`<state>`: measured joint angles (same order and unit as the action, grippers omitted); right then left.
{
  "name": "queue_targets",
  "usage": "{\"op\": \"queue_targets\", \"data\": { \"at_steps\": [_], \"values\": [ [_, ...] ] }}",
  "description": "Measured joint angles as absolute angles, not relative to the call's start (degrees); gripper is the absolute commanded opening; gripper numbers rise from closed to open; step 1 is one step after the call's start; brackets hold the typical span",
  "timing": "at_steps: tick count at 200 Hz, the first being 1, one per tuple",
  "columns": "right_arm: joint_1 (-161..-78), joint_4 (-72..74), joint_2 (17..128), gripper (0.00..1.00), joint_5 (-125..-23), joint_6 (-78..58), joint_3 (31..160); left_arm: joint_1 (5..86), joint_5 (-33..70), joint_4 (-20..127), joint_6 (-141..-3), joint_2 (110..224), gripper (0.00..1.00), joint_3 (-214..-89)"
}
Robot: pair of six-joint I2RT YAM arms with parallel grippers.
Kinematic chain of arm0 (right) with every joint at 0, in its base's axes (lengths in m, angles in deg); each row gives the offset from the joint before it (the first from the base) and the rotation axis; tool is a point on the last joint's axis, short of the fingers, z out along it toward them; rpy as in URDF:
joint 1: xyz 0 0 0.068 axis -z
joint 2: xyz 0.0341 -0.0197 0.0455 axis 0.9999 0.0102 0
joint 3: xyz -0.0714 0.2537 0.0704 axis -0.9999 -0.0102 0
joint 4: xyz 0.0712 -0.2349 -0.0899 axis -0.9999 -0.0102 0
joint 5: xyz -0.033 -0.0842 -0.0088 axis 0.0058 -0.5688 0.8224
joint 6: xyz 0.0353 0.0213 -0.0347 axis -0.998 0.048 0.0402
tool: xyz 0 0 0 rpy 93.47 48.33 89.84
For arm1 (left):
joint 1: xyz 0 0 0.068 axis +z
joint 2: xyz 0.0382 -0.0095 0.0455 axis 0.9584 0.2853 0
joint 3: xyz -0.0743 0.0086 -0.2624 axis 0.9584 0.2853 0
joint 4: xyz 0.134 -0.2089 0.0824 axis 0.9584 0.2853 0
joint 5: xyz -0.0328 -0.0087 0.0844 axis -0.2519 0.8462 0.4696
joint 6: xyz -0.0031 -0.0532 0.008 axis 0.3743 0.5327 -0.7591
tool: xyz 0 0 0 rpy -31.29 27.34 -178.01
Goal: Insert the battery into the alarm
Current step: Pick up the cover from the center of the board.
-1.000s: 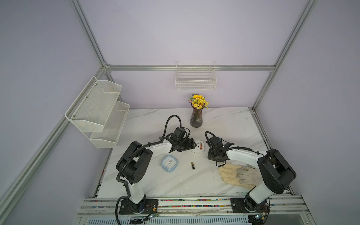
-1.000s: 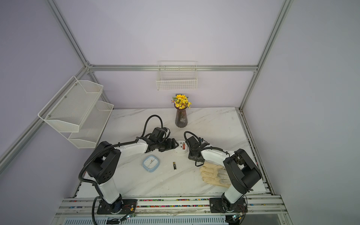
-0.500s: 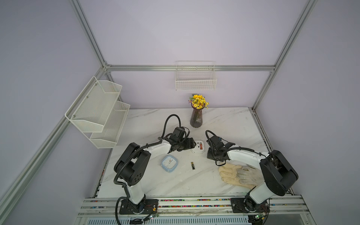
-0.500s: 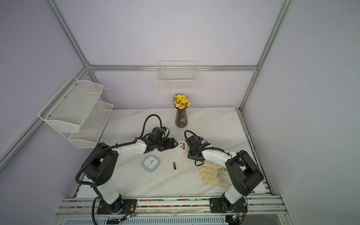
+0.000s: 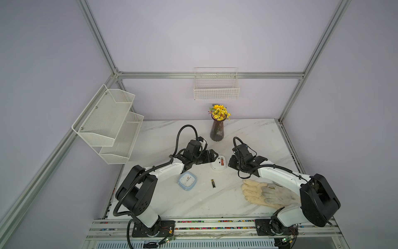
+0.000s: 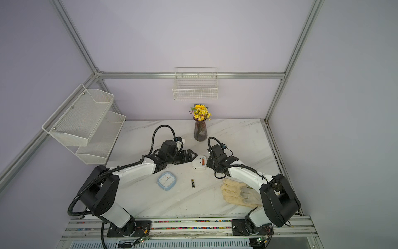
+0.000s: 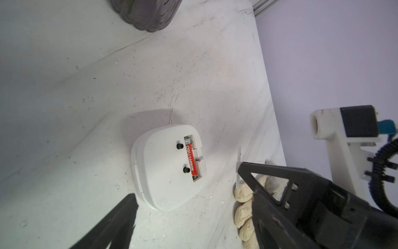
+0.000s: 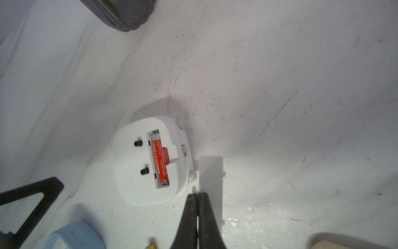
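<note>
Pinching the thin white cover [image 8: 211, 172] by one edge with the right pincer [image 8: 197, 194], clamped shut on it, just beside the alarm [image 8: 137, 183]. Holding the left pincer [image 5: 213, 157] spread apart on the alarm's other side, not touching it as far as visible. Seeing the red battery [image 8: 160, 159] lying in the bay of the face-down alarm, between both contacts. Looks seated, can't confirm flush. Judging the cover fit as the step left.

Failure modes from here:
- Edge grip on a flat plate: expect pivot or slip once pressed against the housing.
- No brace on the alarm: expect sliding on the smooth worktop [image 5: 172, 133] under side load from the cover. Suggest closing in with the left pincer first.
- Missing the tab slots: jams the cover crooked, or levers the battery off its spring end.
- Crowding two pincers around one small housing: risks finger-to-finger contact.
- Further out: spare battery [image 5: 213, 183], blue clock [image 5: 187, 181] and glove [image 5: 267, 194] toward the front, well clear. Vase [image 5: 217, 131] behind, close enough to clip on a wide retreat.
</note>
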<state>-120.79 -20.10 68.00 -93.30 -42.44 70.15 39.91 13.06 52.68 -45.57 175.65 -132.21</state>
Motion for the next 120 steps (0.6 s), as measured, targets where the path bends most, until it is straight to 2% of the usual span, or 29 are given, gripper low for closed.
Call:
{"op": "queue_targets", "data": {
  "at_steps": [61,120],
  "values": [
    [-117.64,-13.93,66.82,0.00,-87.86,-45.43,70.13,38.48,13.04,44.59,-52.08,169.70,0.82,-128.53],
    [-117.62,-4.97,64.13,0.00,-84.29,-50.55,69.49,31.75,20.91,38.23,-63.97,163.76,0.76,-124.47]
  ]
}}
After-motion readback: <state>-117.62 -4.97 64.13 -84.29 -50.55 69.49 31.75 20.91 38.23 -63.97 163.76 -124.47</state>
